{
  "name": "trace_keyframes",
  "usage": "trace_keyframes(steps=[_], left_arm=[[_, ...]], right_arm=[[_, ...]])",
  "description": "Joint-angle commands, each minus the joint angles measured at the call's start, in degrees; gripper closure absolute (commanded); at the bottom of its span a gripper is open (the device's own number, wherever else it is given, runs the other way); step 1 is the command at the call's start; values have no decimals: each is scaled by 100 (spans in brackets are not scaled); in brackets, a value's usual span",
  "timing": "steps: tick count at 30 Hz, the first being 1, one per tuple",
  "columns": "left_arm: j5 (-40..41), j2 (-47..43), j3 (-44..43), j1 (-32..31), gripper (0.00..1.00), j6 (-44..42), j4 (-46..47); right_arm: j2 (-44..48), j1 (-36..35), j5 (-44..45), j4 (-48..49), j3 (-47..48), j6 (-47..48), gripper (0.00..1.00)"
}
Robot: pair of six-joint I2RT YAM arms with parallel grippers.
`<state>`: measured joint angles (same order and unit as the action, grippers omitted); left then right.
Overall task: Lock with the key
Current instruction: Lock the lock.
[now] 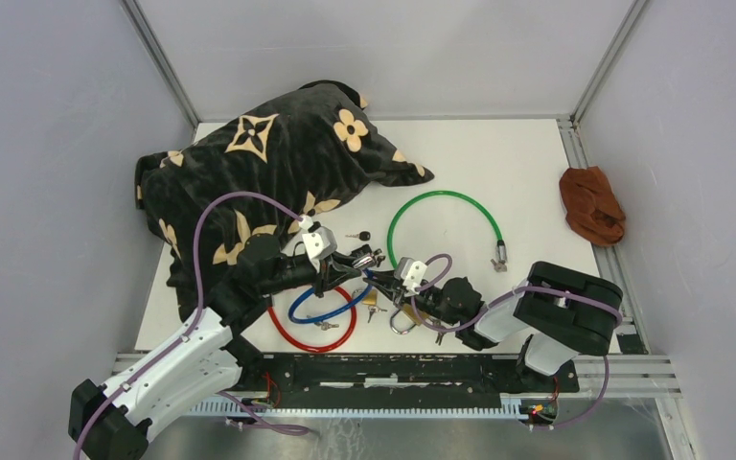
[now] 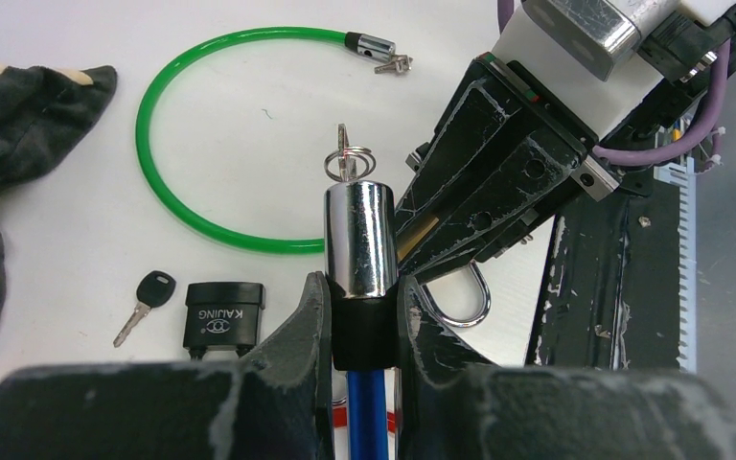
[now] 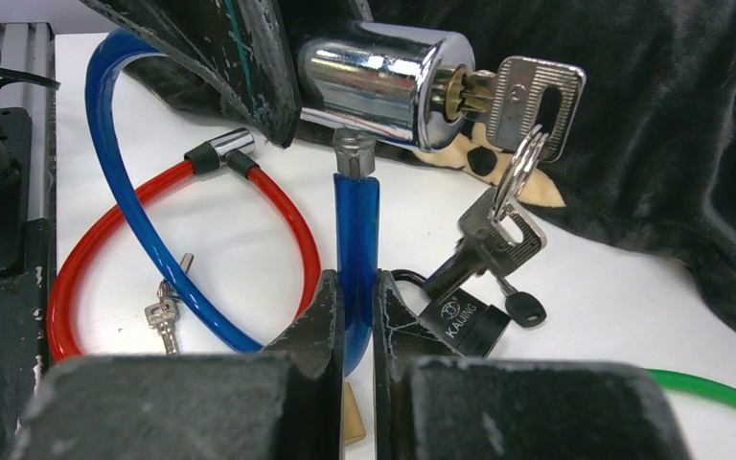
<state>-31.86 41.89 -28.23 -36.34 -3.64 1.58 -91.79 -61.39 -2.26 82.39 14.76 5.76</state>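
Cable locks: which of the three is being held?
The blue cable lock: left gripper clamps its chrome cylinder, right gripper pinches its cable. Red loop and green loop lie free.

The left gripper [image 2: 362, 287] and right gripper [image 3: 356, 283] are scuffed black, on white-shelled arms [image 1: 187, 359] trailing purple cables [image 1: 197, 240].

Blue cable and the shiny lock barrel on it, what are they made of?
The blue cable looks like glossy plastic coating, probably over wire: it gleams and bends in a loop. The lock barrel looks like polished chromed metal: it mirrors its surroundings.
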Motion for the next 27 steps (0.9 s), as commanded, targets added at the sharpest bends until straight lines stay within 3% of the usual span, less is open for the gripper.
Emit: trace_keyframes(steps=[1, 13, 27], left_arm=[[246, -185, -325, 50, 98, 8, 687], [325, -308, -565, 48, 98, 109, 914], [308, -350, -1057, 48, 98, -602, 893]], right_arm=[[38, -7, 182, -496, -197, -57, 100], [33, -2, 191, -841, -69, -123, 100], [462, -14, 459, -1509, 41, -32, 100]])
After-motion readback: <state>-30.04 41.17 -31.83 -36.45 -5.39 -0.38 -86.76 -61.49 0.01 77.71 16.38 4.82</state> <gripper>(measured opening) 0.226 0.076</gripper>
